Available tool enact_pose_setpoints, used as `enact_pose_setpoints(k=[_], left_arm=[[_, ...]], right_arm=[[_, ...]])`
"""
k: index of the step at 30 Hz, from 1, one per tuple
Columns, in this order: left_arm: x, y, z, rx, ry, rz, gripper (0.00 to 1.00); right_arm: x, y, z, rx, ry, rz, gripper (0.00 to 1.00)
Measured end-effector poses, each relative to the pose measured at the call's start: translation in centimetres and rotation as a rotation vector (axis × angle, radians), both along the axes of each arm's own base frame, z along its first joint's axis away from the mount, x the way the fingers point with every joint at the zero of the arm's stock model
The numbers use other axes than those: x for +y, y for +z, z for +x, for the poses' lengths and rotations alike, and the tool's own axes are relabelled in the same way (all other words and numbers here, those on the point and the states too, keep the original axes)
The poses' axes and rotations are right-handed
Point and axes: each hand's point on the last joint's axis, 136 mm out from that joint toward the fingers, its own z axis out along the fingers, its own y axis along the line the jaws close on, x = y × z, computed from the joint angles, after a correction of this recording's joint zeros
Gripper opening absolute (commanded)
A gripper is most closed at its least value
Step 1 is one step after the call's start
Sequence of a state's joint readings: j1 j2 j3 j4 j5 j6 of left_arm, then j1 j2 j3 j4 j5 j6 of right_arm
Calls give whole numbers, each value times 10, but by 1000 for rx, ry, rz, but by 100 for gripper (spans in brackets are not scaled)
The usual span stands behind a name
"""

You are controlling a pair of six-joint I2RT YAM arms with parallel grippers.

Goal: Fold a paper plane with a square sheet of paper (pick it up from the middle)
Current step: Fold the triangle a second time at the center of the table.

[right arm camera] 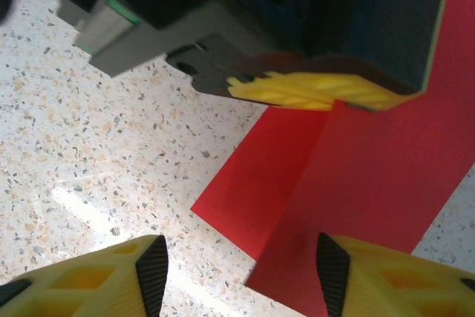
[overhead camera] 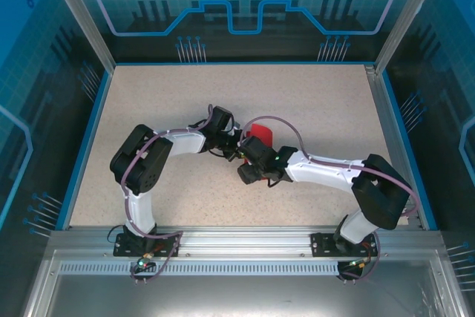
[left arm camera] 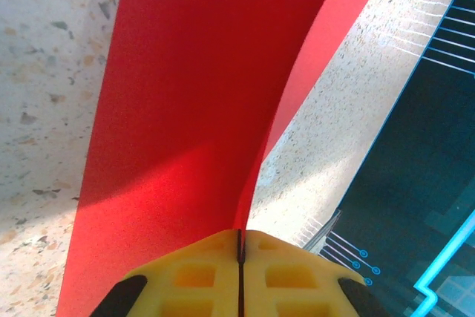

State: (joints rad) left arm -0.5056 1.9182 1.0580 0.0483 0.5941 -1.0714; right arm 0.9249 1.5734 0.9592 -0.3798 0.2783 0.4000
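Red paper (left arm camera: 185,109) on the table (right arm camera: 111,146).
Left end effector (left arm camera: 240,254) grips the paper; right end effector (right arm camera: 241,261) stands open over it.

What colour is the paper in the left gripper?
The sheet of paper is plain bright red, clearest in the left wrist view.

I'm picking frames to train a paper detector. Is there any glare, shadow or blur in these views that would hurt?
Top external: the light is even and the image sharp, and the red sheet is small but clear. Left wrist: the sheet is unevenly shaded, and the left gripper is blurred close to the lens. Right wrist: a bright glare streak lies on the table, and the right gripper is slightly soft.
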Motion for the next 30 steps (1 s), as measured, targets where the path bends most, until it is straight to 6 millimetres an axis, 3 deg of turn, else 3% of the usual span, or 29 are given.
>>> enact_pose_setpoints(k=[9,16,21,25,30], left_arm=[[0,0,-1,4,-4,-2,8],[1,-2,-3,11,-8,6,8],[1,-2,-3,12,-8,6,9],[1,-2,-3,6,-13,7,14],[6,-7,-7,7,-23,45,36]], right_arm=[[-9,-1,2,-22,-22,-50,35],[-11,1,0,-22,-21,-51,30],[-10,4,1,-26,-22,-44,16],[-10,6,1,-26,-29,-37,8],[-12,7,1,-14,-33,-8,5]])
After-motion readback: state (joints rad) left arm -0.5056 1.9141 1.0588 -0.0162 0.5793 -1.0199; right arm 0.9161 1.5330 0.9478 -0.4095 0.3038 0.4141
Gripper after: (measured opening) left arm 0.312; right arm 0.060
